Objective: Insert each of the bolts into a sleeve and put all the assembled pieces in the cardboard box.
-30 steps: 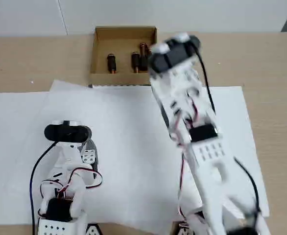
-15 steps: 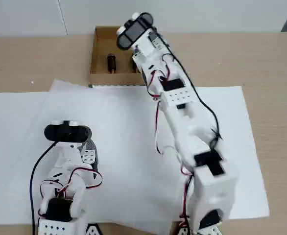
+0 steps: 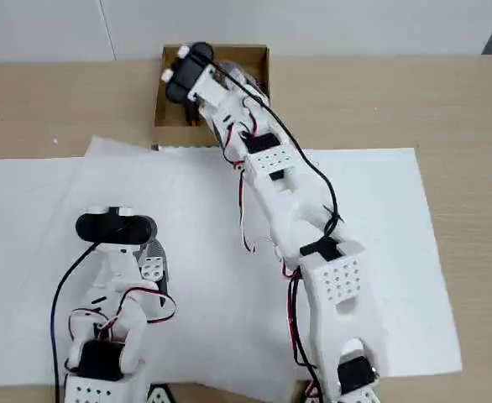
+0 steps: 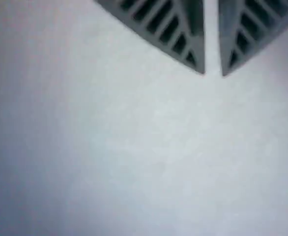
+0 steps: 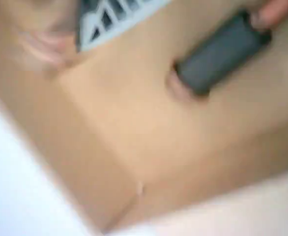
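**Right gripper (image 5: 102, 22) inside the brown cardboard box (image 3: 170, 132)**

I see the box at the far edge of the wooden tabletop (image 3: 61, 92), and I cannot tell how far that gripper is open. Beside it, a dark cylindrical sleeve (image 5: 217, 51) with a copper-coloured bolt (image 5: 176, 88) through it lies on the box floor. My left gripper (image 4: 213, 73) hangs over the white paper sheet (image 3: 196, 218) toward the near edge, all but closed on nothing.
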You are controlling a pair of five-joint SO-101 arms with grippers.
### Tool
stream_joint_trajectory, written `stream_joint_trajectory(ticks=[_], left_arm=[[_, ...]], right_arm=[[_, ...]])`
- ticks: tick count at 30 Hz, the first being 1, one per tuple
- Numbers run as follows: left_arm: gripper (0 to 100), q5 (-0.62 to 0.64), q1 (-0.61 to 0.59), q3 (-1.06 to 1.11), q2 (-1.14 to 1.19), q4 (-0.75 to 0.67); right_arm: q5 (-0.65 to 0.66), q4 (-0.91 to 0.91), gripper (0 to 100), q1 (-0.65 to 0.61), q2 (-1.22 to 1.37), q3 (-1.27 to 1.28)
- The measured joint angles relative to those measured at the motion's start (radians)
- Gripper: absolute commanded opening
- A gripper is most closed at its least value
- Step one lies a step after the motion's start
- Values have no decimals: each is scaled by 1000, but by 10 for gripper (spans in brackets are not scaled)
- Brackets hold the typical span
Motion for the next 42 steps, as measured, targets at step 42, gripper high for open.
stream_joint_trajectory(ticks=[42], left_arm=[[7, 0, 0, 0, 0, 0]], right_arm=[[-226, 888, 3, 209, -752, 0]])
